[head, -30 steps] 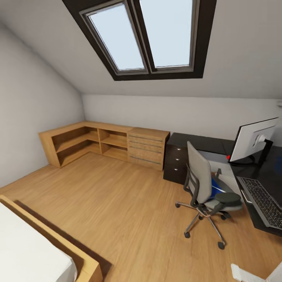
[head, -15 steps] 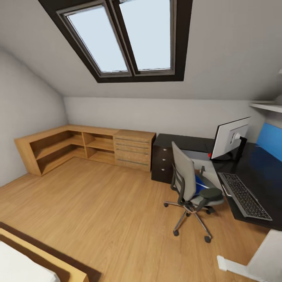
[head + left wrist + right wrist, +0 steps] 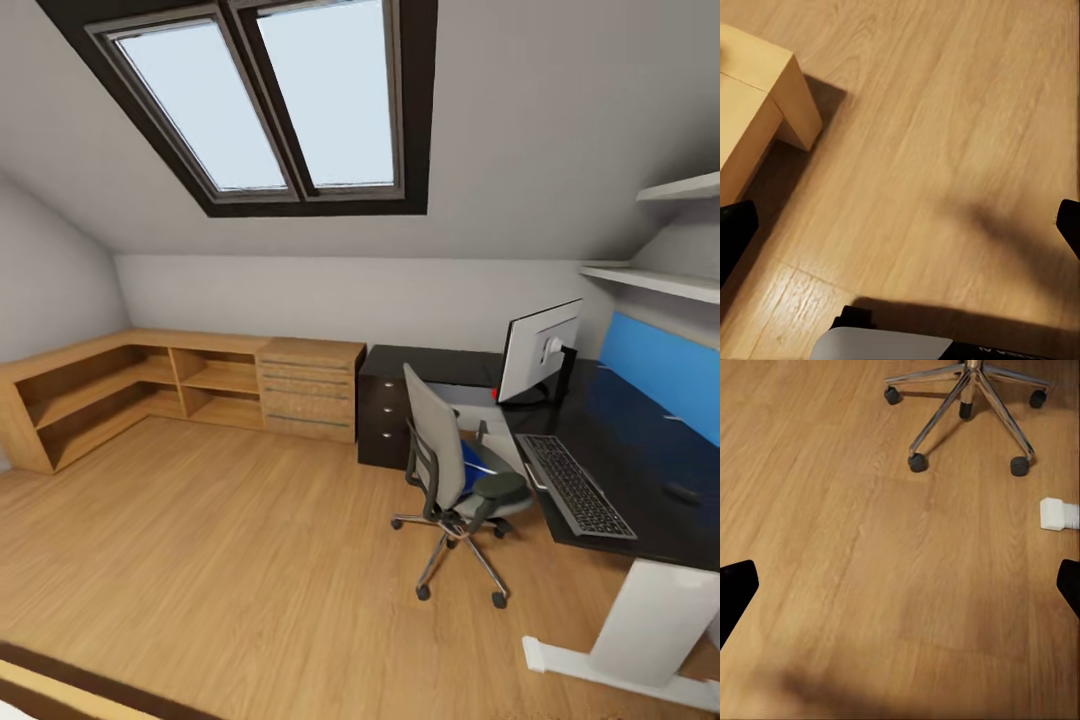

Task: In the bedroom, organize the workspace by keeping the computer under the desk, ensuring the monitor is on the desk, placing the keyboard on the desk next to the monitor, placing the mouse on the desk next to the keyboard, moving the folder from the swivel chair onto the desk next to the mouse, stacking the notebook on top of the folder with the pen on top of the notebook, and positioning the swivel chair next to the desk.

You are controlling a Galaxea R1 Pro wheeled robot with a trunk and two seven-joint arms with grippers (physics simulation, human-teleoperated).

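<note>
Head view, left to right: light-wood corner shelving (image 3: 150,385), then the dark drawer unit (image 3: 382,420), then the swivel chair (image 3: 450,478) with the blue folder (image 3: 474,462) on its seat. The chair stands just beside the black bench (image 3: 640,470), which carries the monitor (image 3: 538,350), the keyboard (image 3: 575,485) and, further right, the small dark mouse (image 3: 684,492). The left claw (image 3: 900,225) hangs wide open and empty over the wood floor (image 3: 945,135). The right claw (image 3: 900,592), likewise spread and empty, hangs above the floor with the chair's caster base ahead of it.
</note>
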